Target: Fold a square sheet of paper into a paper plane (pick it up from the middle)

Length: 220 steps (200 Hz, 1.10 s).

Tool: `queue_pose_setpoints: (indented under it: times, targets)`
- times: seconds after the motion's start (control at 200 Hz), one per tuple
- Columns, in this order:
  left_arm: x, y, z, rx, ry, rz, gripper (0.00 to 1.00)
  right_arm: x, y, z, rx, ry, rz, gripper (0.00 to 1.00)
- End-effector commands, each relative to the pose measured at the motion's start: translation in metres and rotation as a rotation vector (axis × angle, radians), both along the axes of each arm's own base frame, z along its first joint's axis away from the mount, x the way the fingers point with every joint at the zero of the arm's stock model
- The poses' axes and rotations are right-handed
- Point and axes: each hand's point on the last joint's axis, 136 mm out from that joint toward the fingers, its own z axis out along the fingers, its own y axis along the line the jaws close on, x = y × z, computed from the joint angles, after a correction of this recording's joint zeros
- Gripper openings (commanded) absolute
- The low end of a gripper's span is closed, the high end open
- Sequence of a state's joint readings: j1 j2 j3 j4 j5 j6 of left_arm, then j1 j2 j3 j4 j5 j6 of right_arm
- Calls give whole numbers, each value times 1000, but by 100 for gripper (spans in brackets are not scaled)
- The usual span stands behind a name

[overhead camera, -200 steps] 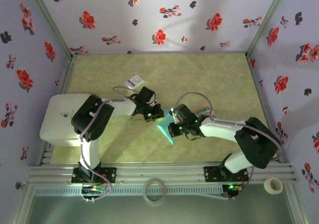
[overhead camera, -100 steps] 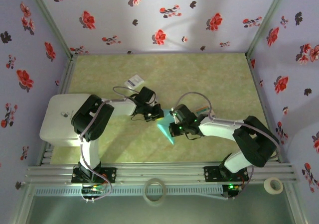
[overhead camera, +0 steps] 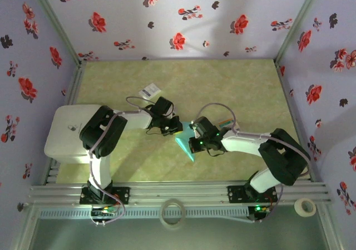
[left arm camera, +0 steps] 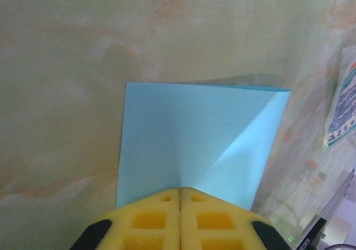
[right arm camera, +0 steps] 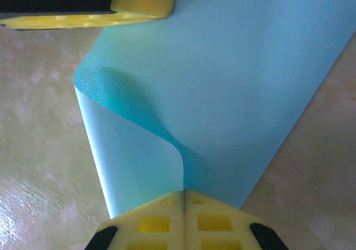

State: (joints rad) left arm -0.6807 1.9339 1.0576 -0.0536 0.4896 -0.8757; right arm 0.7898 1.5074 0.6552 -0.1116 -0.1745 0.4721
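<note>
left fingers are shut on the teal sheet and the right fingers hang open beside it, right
Not quite: the right fingers are shut on the teal sheet too, as the right wrist view shows. The left fingers are shut on it, as you said.

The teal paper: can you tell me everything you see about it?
The square sheet of paper is thin, plain teal and partly folded, with a diagonal crease. Over the table, the left gripper is shut on one edge. The right gripper is shut on another, where a side curls over.
</note>
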Motion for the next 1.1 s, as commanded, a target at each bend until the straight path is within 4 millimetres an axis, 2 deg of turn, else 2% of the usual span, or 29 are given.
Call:
queue_pose_setpoints:
  times: [0.0, 0.465, 1.095]
  targets:
    - [-6, 4, 0, 28, 2, -13, 7, 7, -2, 1, -24, -4, -12, 1]
    - [-6, 4, 0, 29, 2, -12, 7, 8, -5, 3, -31, -14, -22, 1]
    - [-3, 2, 5, 24, -12, -18, 7, 4, -6, -9, -57, 31, -15, 1]
